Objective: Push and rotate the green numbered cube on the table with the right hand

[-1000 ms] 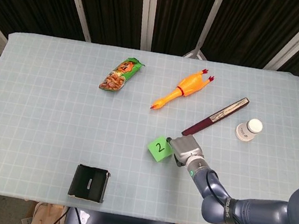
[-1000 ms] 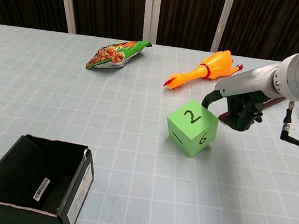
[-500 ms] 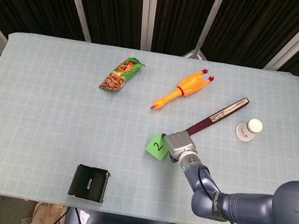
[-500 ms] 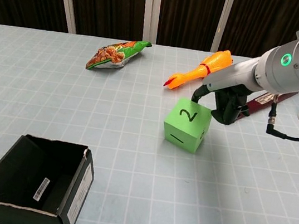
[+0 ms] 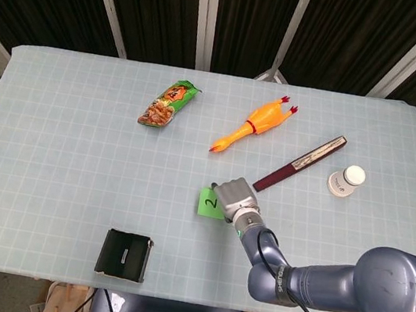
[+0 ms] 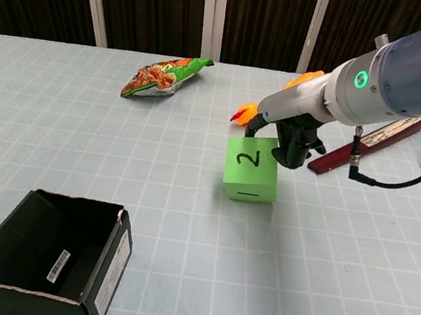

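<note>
The green numbered cube [image 5: 209, 201] [image 6: 251, 168] sits on the table near the middle, a black "2" on its top face. My right hand [image 5: 235, 196] [image 6: 291, 140] is against the cube's right rear side, its dark fingers curled in and touching the upper edge, with nothing held. In the head view the hand covers the cube's right part. The left hand shows in neither view.
A black open box [image 5: 125, 254] [image 6: 53, 258] lies at the front left. A snack bag [image 5: 169, 103], an orange rubber chicken [image 5: 253, 126], a dark red flat case [image 5: 300, 163] and a white cup [image 5: 346, 180] lie further back and to the right.
My right hand has swept left, pushing the cube left and turning it. The face with the "6" no longer shows in the chest view; the cube now faces the camera squarely.
</note>
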{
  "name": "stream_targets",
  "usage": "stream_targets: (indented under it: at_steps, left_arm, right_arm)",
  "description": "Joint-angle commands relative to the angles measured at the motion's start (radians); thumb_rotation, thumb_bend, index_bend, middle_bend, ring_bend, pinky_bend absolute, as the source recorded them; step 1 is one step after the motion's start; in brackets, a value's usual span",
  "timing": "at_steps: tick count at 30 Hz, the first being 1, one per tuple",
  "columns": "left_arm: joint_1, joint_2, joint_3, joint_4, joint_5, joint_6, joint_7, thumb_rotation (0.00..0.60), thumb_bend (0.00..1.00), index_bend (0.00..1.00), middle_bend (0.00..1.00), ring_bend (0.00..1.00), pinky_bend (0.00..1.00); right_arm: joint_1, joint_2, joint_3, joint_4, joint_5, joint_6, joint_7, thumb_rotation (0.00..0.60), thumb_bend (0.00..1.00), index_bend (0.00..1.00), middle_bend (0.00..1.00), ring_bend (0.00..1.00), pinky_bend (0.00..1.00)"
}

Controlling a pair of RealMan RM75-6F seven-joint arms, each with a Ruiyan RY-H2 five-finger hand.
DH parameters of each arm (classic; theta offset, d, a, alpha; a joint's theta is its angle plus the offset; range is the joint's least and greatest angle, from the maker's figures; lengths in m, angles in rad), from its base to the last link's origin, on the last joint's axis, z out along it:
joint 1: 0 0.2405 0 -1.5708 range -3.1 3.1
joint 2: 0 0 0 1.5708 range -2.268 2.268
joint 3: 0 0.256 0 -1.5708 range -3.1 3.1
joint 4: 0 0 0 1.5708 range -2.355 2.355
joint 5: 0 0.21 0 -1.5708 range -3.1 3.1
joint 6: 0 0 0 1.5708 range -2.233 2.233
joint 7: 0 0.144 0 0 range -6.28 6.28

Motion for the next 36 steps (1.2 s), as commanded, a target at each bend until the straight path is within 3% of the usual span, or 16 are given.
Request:
stream_targets:
  at_steps: [1,21,36]
  left_arm:
    - [0.0,0.001,-0.001,0.0,-0.002,-0.001,-0.002,0.6,0.26,0.01,0.0,0.04,0.16]
    - [0.005,0.01,-0.005,-0.001,-0.016,-0.002,-0.02,0.6,0.26,0.01,0.0,0.04,0.16]
    - [0.012,0.009,-0.006,-0.007,-0.024,0.009,-0.008,0.6,0.26,0.01,0.0,0.04,0.16]
  right_arm:
    - [0.012,-0.014,0.007,0.008,0.014,0.006,-0.012,0.6,0.72,0.2,0.84,0.82,0.57]
    - [0.064,-0.07,0.053,0.028,0.066,0.068,-0.089,0.6,0.72,0.21,0.84,0.82,0.57]
    - [-0.017,-0.099,0.046,0.112,-0.069,0.045,-0.05,0.6,0.72,0.21,0.84,0.82,0.57]
